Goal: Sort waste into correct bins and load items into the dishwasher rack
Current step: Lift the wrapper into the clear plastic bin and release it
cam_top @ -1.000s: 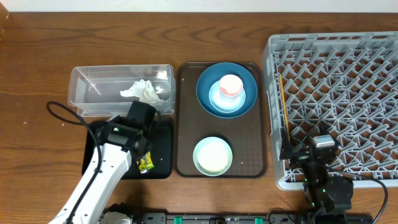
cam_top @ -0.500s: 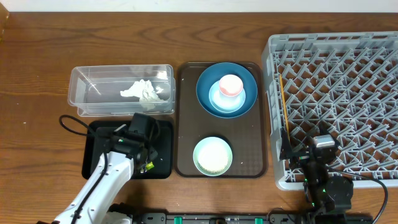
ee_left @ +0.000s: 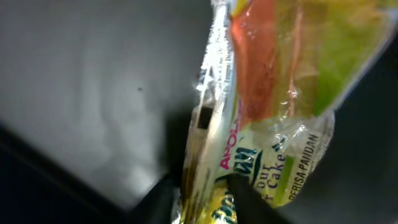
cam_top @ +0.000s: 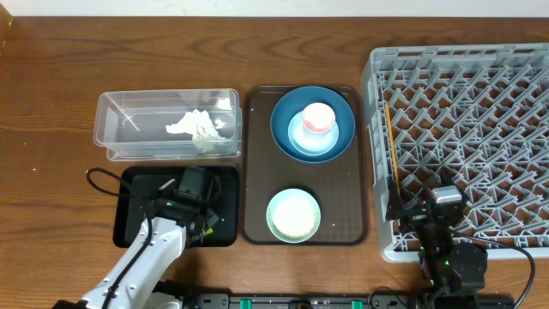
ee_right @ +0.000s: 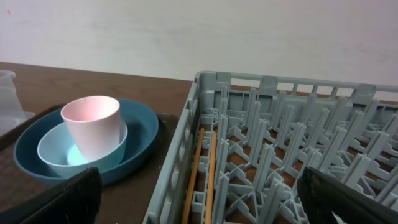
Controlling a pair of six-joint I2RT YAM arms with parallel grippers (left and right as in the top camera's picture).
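One yellow-green snack wrapper is pinched by left gripper.
Best released low inside shallow black rectangular tray.

Crumpled white paper tissue lies in clear rectangular plastic tub. Small yellow-green snack wrapper over shallow black rectangular tray. Small pink cup upright inside small light-blue bowl, both on large round dark-blue plate. Pale mint-green bowl upright, just beside the plate. Large square grey plastic pegged rack far right.
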